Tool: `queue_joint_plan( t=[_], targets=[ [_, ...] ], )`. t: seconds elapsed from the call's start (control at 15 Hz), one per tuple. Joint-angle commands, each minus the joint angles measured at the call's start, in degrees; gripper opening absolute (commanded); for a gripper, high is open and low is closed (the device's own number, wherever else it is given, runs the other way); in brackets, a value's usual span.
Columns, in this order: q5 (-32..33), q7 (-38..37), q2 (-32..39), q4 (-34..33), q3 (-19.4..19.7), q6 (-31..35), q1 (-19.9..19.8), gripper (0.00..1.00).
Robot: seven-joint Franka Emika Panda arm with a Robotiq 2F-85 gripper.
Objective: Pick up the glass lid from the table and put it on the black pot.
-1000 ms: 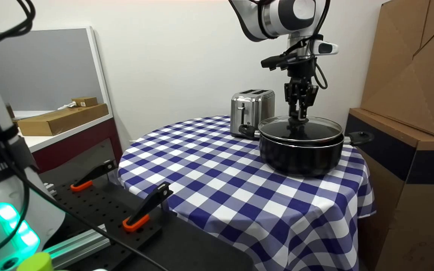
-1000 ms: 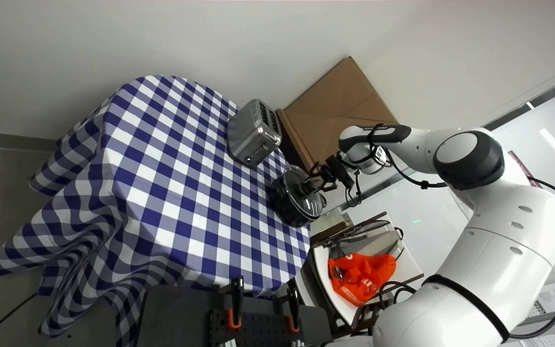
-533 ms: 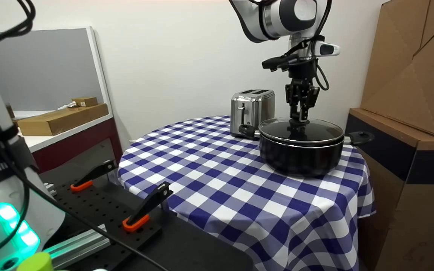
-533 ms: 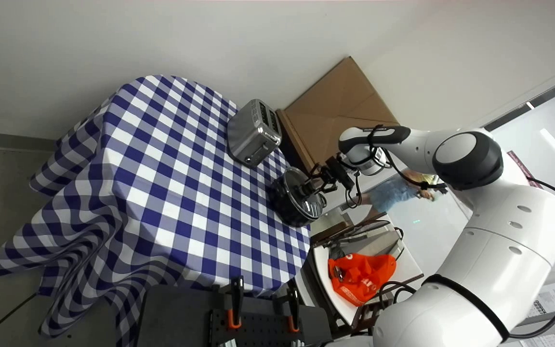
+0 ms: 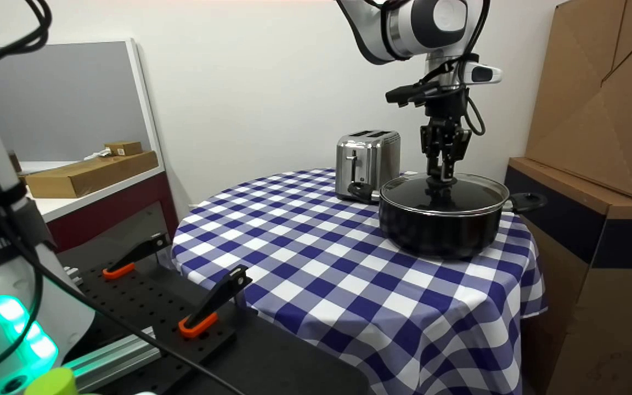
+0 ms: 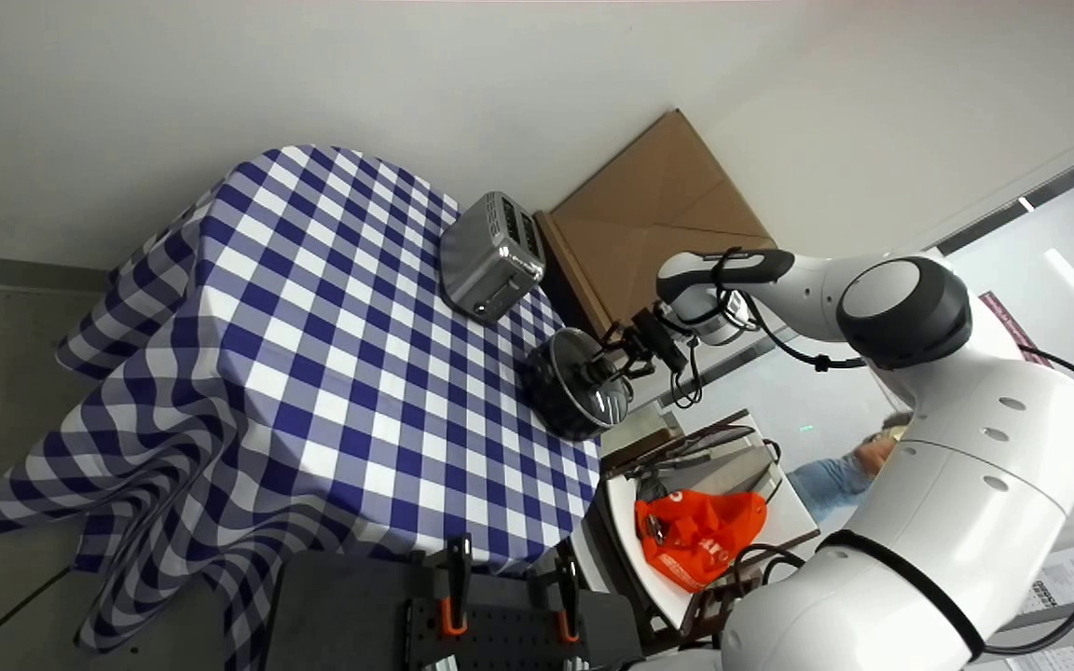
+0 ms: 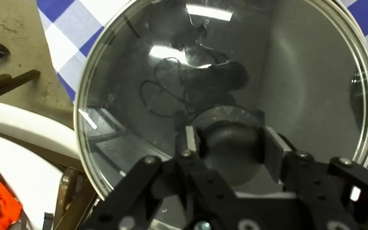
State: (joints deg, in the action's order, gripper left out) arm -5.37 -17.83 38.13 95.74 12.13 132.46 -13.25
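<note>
The glass lid (image 5: 472, 195) lies over the mouth of the black pot (image 5: 439, 236) in both exterior views. Its right edge sticks out slightly past the pot's rim in an exterior view. I cannot tell whether it rests fully on the rim. My gripper (image 5: 441, 174) points straight down above the lid's centre. In the wrist view the gripper (image 7: 232, 140) has its fingers on both sides of the dark knob (image 7: 230, 137), closed against it. The lid's round rim fills most of the wrist view. The pot stands on the checked table (image 5: 305, 241), near its edge.
A silver toaster (image 5: 368, 164) stands on the table beside the pot, close to one pot handle (image 5: 361, 191). Cardboard boxes (image 5: 585, 263) stand close beyond the table edge by the other handle. An orange bag (image 6: 700, 536) lies on a white surface beside the table.
The gripper and lid have moved slightly down and to the right in an exterior view, and the gap between lid and pot rim has closed. A person has appeared in the background.
</note>
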Motion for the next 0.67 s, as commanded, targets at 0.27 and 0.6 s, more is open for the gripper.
queue_joint_plan(
  t=[0.27,0.6],
  targets=[
    [-3.3,1.2,0.2,0.6,-1.9,-0.5,-1.0,0.25],
    [-8.7,4.1,-0.3,0.2,-4.4,-2.8,-3.6,0.25]
  ],
)
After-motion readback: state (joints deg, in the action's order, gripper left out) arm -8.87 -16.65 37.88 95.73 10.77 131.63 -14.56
